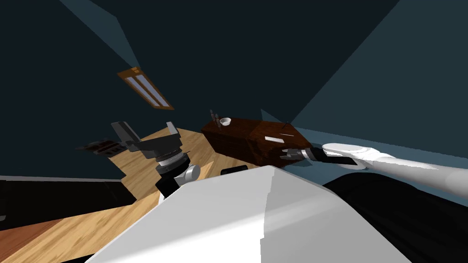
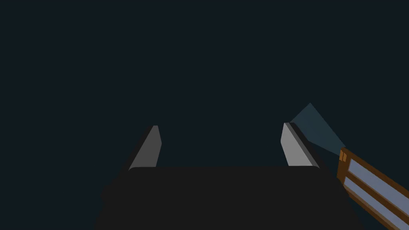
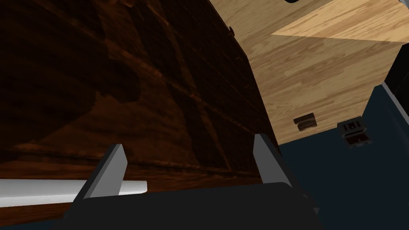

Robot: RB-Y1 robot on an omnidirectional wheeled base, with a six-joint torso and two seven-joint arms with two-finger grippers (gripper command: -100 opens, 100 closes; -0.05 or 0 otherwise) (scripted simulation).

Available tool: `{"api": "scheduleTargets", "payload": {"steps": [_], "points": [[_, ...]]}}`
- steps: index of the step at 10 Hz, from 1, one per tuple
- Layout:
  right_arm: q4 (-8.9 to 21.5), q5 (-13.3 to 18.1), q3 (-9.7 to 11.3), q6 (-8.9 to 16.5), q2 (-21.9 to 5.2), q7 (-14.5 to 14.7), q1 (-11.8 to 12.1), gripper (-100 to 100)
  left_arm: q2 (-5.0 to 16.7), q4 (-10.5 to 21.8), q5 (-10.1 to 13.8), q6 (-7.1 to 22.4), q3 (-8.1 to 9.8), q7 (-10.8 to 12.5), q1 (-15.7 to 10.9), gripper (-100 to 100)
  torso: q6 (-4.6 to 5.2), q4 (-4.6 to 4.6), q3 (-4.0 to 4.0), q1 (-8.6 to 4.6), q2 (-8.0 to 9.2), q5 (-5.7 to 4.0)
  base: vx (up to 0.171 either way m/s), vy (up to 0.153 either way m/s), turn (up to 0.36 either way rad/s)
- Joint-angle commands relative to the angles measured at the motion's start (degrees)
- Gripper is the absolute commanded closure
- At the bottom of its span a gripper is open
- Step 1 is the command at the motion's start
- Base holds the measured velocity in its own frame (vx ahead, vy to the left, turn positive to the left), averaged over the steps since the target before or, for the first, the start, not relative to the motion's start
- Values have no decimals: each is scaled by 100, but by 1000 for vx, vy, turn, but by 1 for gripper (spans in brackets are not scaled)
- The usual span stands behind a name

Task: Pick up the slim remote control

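Note:
The slim remote (image 1: pixel 274 139) is a flat white bar lying on the top of a dark brown wooden cabinet (image 1: pixel 237 141), near its right end. My right gripper (image 1: pixel 285 154) hovers just short of it at the cabinet's near edge, open and holding nothing. In the right wrist view the remote (image 3: pixel 52 192) lies low against the wood (image 3: pixel 120 100); one finger (image 3: pixel 108 173) covers part of it and its end pokes a little way into the gap. My left gripper (image 1: pixel 146 130) is raised to my left, open (image 2: pixel 219 131) and holding nothing.
A white bowl (image 1: pixel 225 121) and two dark slim things (image 1: pixel 212 114) stand at the cabinet's far left end. Light wooden floor (image 3: pixel 319 80) runs beside the cabinet, with small dark furniture (image 3: pixel 305 121) along a blue wall. A black area (image 1: pixel 411 214) lies under my right arm.

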Motion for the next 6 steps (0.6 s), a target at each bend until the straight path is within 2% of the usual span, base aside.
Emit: {"api": "scheduleTargets", "payload": {"steps": [1,2,3,4,5,6], "points": [[38,-1,-81,-16,-258,1,153,-100,0,0,0,0,0,0,0,0,0,0,0,0,0,0,37,22,112],[214,125,-8,-30,-427,-17,173,-100,0,0,0,0,1,0,1,0,9,1,2,-2,4,1,35,24,232],[214,125,-8,-30,-521,-17,173,-100,0,0,0,0,0,0,0,0,2,1,2,-1,4,1,30,15,146],[377,246,69,-40,-724,-36,193,-100,0,0,0,0,1,0,1,0,8,2,3,-3,6,0,47,21,245],[377,246,69,-40,-758,-36,193,-100,0,0,0,0,0,0,0,0,3,1,1,-2,1,0,44,10,127],[524,362,152,-47,-952,-54,215,-100,0,0,0,0,1,0,1,0,9,1,1,-5,2,-1,43,18,265]]}}
